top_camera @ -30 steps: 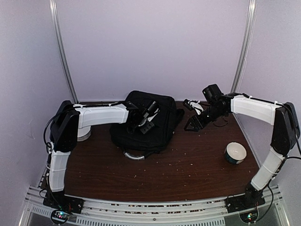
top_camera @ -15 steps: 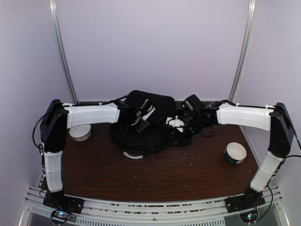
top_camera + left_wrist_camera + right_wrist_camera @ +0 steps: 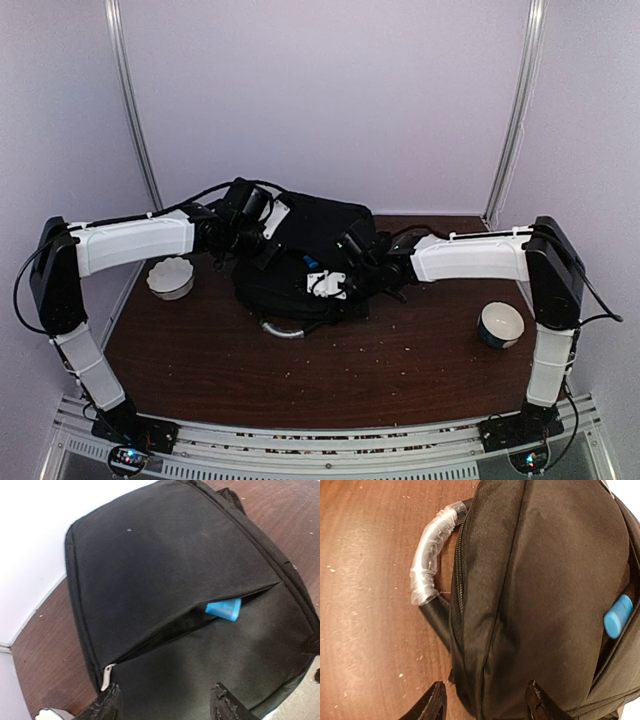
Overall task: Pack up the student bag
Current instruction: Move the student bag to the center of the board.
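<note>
The student bag (image 3: pixel 315 235) is a large black backpack lying flat at the back middle of the table. Its pocket zipper (image 3: pixel 106 676) is open, and a blue object (image 3: pixel 224 609) sticks out of the slit; it also shows in the right wrist view (image 3: pixel 618 616). The bag's grey loop handle (image 3: pixel 430 555) lies at its near edge. My left gripper (image 3: pixel 268 245) hovers open and empty over the bag's far left corner. My right gripper (image 3: pixel 330 290) hovers open and empty over the bag's near edge, right of the handle.
A white fluted bowl (image 3: pixel 170 278) stands left of the bag under the left arm. A white bowl with a teal outside (image 3: pixel 500 323) stands at the right. Crumbs are scattered on the brown table (image 3: pixel 400 370). Walls close in at the back and both sides.
My right arm has swung left from the table's back right onto the bag's near side. My left gripper has pulled back from the bag's middle to its far left corner.
</note>
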`<action>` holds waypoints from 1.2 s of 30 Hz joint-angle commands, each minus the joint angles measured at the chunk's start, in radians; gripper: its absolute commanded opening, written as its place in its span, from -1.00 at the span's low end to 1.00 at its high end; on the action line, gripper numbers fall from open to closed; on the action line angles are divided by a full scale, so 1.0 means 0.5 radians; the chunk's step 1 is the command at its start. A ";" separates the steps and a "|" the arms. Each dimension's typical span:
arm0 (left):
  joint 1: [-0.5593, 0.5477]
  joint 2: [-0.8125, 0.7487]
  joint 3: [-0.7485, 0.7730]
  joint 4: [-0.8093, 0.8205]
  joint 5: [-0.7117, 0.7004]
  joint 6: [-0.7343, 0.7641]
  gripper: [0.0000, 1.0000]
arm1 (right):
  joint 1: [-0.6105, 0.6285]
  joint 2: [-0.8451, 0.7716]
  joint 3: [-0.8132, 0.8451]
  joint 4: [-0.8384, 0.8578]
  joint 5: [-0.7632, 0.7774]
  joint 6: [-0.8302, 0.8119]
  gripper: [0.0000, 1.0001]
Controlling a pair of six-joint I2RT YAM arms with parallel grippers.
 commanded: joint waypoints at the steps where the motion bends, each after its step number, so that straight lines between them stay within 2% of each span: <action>1: 0.011 0.037 -0.011 0.143 0.236 0.007 0.24 | 0.074 0.085 0.065 0.166 0.205 -0.108 0.08; 3: 0.035 0.084 0.020 0.155 0.273 0.035 0.24 | 0.110 0.125 0.055 0.214 0.315 -0.194 0.06; 4: 0.039 0.109 0.034 0.163 0.297 0.064 0.24 | 0.126 0.143 0.041 0.247 0.387 -0.209 -0.06; 7: 0.041 0.180 0.077 0.180 0.375 0.182 0.24 | 0.159 0.126 -0.065 0.397 0.544 -0.237 -0.72; 10: 0.040 0.191 0.070 0.242 0.429 0.267 0.24 | 0.183 -0.015 -0.256 0.519 0.606 -0.284 -1.00; 14: -0.003 0.181 0.075 0.286 0.469 0.336 0.29 | 0.207 -0.294 -0.580 0.637 0.601 -0.367 -1.00; 15: -0.024 0.171 0.057 0.311 0.524 0.402 0.79 | 0.208 -0.349 -0.642 0.631 0.590 -0.382 -1.00; 16: -0.045 0.154 0.023 0.355 0.583 0.453 0.94 | 0.211 -0.387 -0.683 0.599 0.585 -0.398 -1.00; 18: -0.083 0.143 -0.031 0.455 0.692 0.530 0.96 | 0.211 -0.443 -0.762 0.576 0.613 -0.404 -1.00; 21: -0.132 0.232 0.060 0.420 0.764 0.579 0.96 | 0.213 -0.508 -0.872 0.573 0.641 -0.383 -1.00; 29: -0.247 0.624 0.475 0.328 0.380 0.573 0.96 | 0.234 -0.561 -0.956 0.575 0.665 -0.320 -1.00; 32: -0.250 0.710 0.542 0.313 0.272 0.611 0.95 | 0.238 -0.571 -0.962 0.563 0.664 -0.311 -1.00; 36: -0.249 0.804 0.595 0.273 -0.005 0.714 0.94 | 0.245 -0.600 -0.984 0.530 0.671 -0.306 -1.00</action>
